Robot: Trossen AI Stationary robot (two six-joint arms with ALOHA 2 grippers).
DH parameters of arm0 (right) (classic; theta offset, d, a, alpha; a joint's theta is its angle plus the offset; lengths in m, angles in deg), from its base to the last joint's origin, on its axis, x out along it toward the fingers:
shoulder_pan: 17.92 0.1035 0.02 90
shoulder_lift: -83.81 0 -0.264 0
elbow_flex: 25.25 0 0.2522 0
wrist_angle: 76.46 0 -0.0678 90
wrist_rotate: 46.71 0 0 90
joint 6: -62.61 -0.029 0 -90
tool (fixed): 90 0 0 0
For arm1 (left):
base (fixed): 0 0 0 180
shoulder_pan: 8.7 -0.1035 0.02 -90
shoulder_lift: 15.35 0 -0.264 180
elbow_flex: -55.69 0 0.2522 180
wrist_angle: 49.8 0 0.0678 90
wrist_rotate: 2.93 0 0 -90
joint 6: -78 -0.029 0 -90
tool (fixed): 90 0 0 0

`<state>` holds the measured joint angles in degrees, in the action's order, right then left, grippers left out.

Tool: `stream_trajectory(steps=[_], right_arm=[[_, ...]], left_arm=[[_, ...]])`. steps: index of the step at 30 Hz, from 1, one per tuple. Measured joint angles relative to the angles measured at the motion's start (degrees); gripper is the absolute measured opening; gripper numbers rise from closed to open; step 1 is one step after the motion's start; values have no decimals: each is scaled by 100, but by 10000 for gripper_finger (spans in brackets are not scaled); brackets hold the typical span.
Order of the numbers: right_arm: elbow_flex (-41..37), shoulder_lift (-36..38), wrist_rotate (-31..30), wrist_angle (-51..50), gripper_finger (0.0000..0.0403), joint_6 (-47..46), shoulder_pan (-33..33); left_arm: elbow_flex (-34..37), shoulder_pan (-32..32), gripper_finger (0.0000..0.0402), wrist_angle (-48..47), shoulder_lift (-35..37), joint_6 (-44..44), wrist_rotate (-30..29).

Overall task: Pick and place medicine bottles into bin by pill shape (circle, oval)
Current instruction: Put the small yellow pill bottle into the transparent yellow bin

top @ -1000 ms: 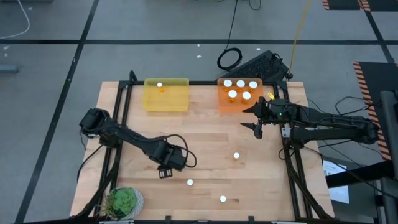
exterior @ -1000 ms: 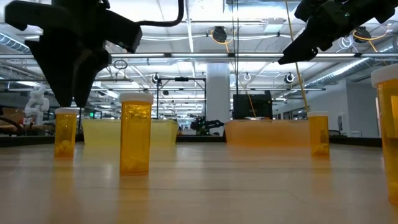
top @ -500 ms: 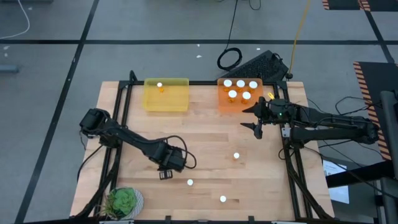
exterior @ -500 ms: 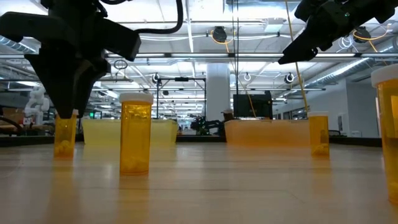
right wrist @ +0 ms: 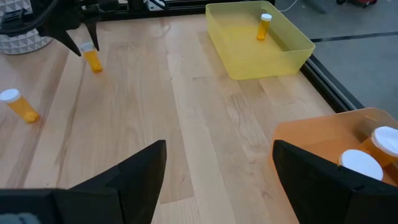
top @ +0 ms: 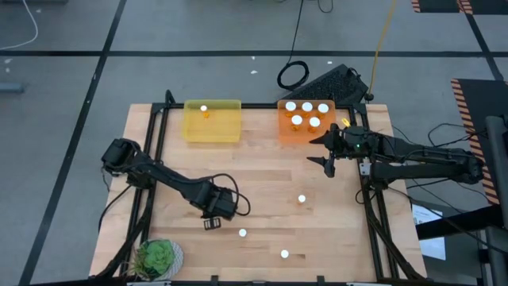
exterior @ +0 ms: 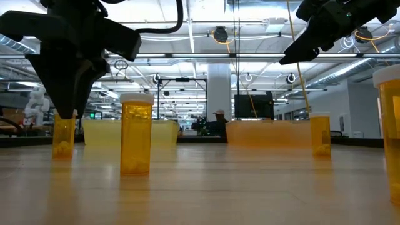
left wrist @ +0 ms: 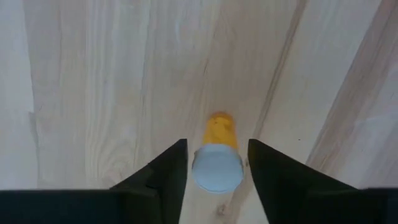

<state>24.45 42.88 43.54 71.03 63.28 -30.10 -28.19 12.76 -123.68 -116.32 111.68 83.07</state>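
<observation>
Left pincer [top: 211,223] low mid-table; right pincer [top: 324,151] beside orange bin [top: 287,131].

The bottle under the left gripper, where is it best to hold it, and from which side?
From straight above, I would say: the bottle stands upright, white cap up. The left gripper is open with a finger on each side, so closing on the cap or the neck just below seems best.

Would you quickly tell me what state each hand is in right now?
Left hand: open, fingers either side of an upright medicine bottle, not clamped.
Right hand: open, holding nothing, beside the orange bin.
</observation>
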Motion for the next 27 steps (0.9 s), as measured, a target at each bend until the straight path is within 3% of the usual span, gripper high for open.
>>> stream_trajectory(steps=[6,11,27], right_arm=[[0,0,2,0,287,0,0],[0,0,2,0,287,0,0],[0,0,4,0,287,0,0]], left_arm=[[2,43,227,-35,0,159,1],[2,47,240,-37,0,161,-6],[367,45,167,60,9,137,-132]])
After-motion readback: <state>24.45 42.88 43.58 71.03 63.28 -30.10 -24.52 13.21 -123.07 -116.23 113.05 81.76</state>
